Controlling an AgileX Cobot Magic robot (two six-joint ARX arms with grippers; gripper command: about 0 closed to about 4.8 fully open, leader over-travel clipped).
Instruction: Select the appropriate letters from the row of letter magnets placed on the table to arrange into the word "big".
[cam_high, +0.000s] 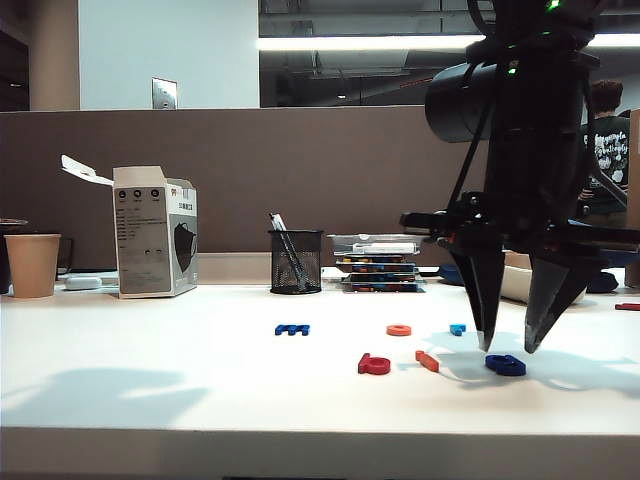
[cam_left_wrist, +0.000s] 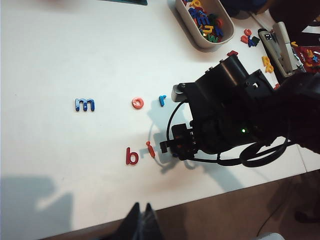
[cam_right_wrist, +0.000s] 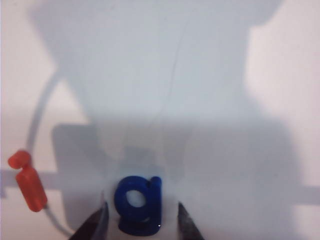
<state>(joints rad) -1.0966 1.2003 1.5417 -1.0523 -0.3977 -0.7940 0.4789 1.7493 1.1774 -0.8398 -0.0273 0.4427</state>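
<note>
On the white table (cam_high: 150, 350), a red "b" (cam_high: 374, 365), an orange-red "i" (cam_high: 427, 360) and a dark blue "g" (cam_high: 505, 366) lie side by side near the front. Behind them stay a dark blue "m" (cam_high: 292, 329), an orange ring (cam_high: 399, 330) and a light blue letter (cam_high: 457, 329). My right gripper (cam_high: 507, 343) hangs open just over the "g" (cam_right_wrist: 139, 205), one fingertip on each side with gaps, touching nothing. The "i" (cam_right_wrist: 29, 182) lies beside it. My left gripper (cam_left_wrist: 141, 209) is shut and empty over the table's front edge, near the "b" (cam_left_wrist: 131, 156); the right arm (cam_left_wrist: 235, 120) hides the "g" there.
Along the back stand a paper cup (cam_high: 32, 265), an opened carton (cam_high: 155, 232), a mesh pen holder (cam_high: 296, 262) and stacked flat boxes (cam_high: 378, 262). A tray of spare letters (cam_left_wrist: 205, 22), loose letters and a stapler (cam_left_wrist: 280, 45) sit at the far right.
</note>
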